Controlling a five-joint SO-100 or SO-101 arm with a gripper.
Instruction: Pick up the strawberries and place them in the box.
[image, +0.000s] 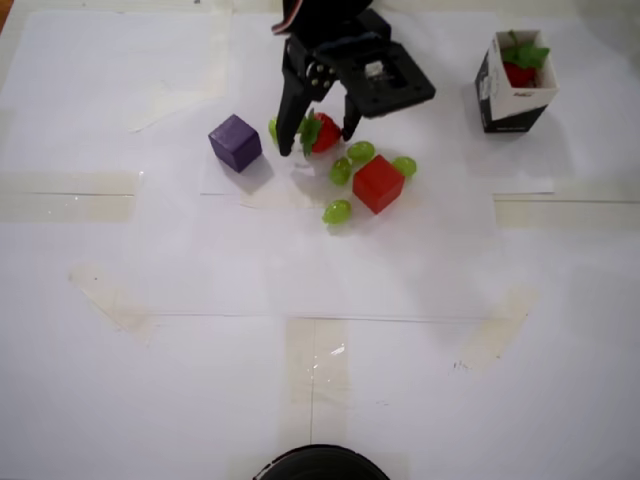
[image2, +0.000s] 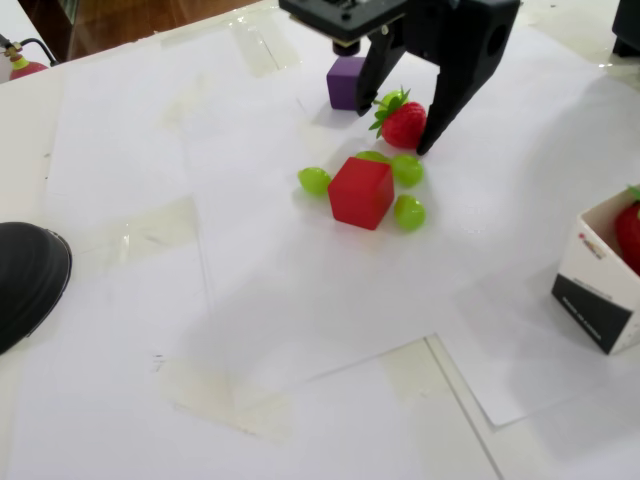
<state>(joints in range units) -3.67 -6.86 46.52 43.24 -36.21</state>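
In the overhead view, the hand (image: 313, 143) is seen spread around a strawberry (image: 325, 133) on the white surface (image: 200, 300), one finger on each side, nothing yet pinched. A second strawberry (image: 519, 70) is seen inside the box (image: 500, 103), well apart. A small label is carried on the box; its writing cannot be read.

In the fixed view, the strawberry (image2: 404, 124) is judged light, stiff and smooth, best taken across its red body, below the leaves.
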